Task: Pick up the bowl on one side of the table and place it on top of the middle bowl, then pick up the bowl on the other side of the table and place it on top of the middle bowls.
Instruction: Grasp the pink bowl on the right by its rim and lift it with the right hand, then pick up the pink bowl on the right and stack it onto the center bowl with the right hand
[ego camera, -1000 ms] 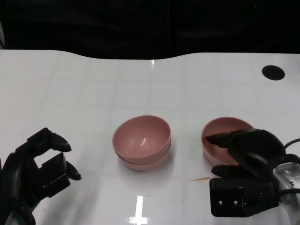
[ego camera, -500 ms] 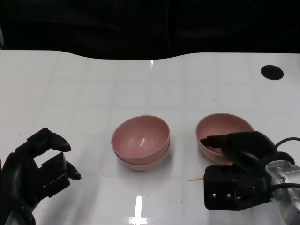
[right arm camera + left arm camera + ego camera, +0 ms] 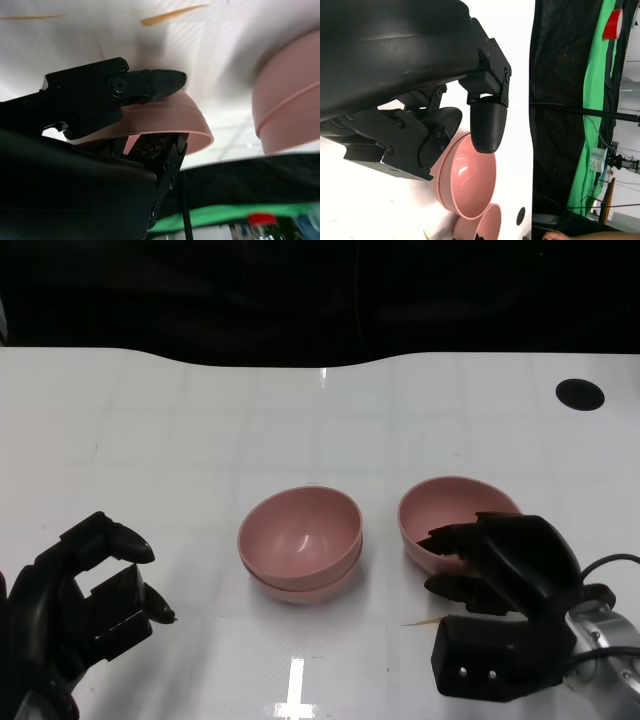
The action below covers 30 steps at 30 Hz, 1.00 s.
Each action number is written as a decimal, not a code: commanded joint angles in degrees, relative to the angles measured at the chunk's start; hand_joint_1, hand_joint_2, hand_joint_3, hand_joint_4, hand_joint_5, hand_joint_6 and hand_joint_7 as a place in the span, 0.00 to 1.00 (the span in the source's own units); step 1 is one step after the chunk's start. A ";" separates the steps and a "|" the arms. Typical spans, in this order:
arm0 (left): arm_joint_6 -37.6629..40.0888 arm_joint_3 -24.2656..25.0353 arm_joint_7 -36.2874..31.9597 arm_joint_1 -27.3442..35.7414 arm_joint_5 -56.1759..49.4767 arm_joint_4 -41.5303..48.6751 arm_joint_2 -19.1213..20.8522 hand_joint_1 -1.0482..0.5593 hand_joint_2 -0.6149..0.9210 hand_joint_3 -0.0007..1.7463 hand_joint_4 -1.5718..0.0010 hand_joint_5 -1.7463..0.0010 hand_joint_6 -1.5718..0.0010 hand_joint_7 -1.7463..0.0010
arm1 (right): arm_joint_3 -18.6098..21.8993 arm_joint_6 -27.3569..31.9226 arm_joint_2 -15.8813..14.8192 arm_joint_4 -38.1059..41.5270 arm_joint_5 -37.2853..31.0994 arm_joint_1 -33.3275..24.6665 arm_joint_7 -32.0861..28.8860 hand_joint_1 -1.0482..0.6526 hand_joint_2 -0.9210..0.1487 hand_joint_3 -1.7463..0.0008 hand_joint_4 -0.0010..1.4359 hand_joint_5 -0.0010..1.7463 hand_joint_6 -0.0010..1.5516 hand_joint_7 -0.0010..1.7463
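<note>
- On the right of the white surface [image 3: 180,420]: side bowl [image 3: 445,510], pink, with the right robot hand [image 3: 500,560] closing on its near rim, fingers over the rim; it had shifted toward the centre over the last second and was still on the table.
- Centre: middle bowls [image 3: 300,540], two already nested, unmoved.
- Left robot hand [image 3: 85,595]: held nothing, fingers loosely curled, unchanged.
- Judgement: second stacking underway; carry and placing remained.
</note>
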State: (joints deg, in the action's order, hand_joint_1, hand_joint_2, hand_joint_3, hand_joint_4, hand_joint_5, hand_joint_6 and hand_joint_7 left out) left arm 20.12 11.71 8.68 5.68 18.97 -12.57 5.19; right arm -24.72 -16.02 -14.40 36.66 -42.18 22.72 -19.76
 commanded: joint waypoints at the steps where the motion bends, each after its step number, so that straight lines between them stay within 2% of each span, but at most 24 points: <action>1: -0.63 0.33 -0.29 0.24 -0.11 -0.05 0.18 0.67 0.86 0.69 0.53 0.00 0.63 0.00 | 0.22 -3.95 -0.59 2.51 0.72 0.77 -3.48 0.49 0.00 0.84 0.47 0.99 0.34 0.95; 3: -0.89 0.35 0.03 0.17 -0.05 0.27 0.27 0.67 0.86 0.69 0.53 0.00 0.63 0.00 | 0.54 -5.68 -0.69 3.33 1.15 1.04 -4.58 0.49 0.00 0.83 0.46 1.00 0.31 0.99; 10: -0.32 0.30 -0.47 0.08 -0.28 0.24 0.29 0.67 0.85 0.69 0.52 0.00 0.62 0.00 | 1.20 -11.17 -1.28 3.84 1.11 1.76 -8.66 0.48 0.00 0.81 0.48 1.00 0.32 1.00; 15: -0.10 -0.03 -0.66 0.10 -0.27 -0.27 -0.04 0.67 0.85 0.69 0.52 0.00 0.62 0.00 | 3.49 -13.02 -1.93 -1.43 2.58 2.54 -8.16 0.50 0.00 0.81 0.52 1.00 0.34 1.00; 19: -0.72 -0.18 -0.66 0.02 -0.45 0.05 -0.44 0.68 0.84 0.70 0.52 0.00 0.62 0.00 | 4.89 -12.19 -2.43 -6.27 2.24 3.16 -7.06 0.49 0.00 0.76 0.55 1.00 0.36 1.00; 24: -0.95 -0.54 -0.64 0.12 -0.96 -0.06 -0.55 0.68 0.84 0.71 0.51 0.00 0.62 0.00 | 6.45 -10.38 -2.49 -13.30 3.58 4.08 -2.16 0.47 0.01 0.69 0.57 1.00 0.38 1.00; 27: -1.14 -0.58 -0.52 0.18 -0.94 0.08 -0.67 0.68 0.83 0.72 0.51 0.00 0.61 0.00 | 7.10 -9.63 -2.43 -16.90 5.00 4.52 1.65 0.47 0.14 0.53 0.57 1.00 0.41 0.98; 29: -0.96 -0.71 -0.77 0.24 -1.04 -0.26 -0.79 0.68 0.83 0.72 0.51 0.00 0.61 0.00 | 7.19 -8.78 -2.18 -19.67 5.80 5.08 4.74 0.46 0.19 0.49 0.57 1.00 0.41 0.97; 30: -0.88 -0.76 -0.88 0.26 -1.10 -0.41 -0.83 0.68 0.83 0.72 0.51 0.00 0.61 0.00 | 7.22 -8.30 -2.01 -20.72 5.85 5.21 5.77 0.46 0.19 0.52 0.57 1.00 0.41 0.97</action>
State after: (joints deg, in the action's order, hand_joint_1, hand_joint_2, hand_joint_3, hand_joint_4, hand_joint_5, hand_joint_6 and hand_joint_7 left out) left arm 19.87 10.90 8.66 5.62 18.53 -12.42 4.23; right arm -18.06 -24.85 -16.22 17.89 -37.40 26.69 -15.39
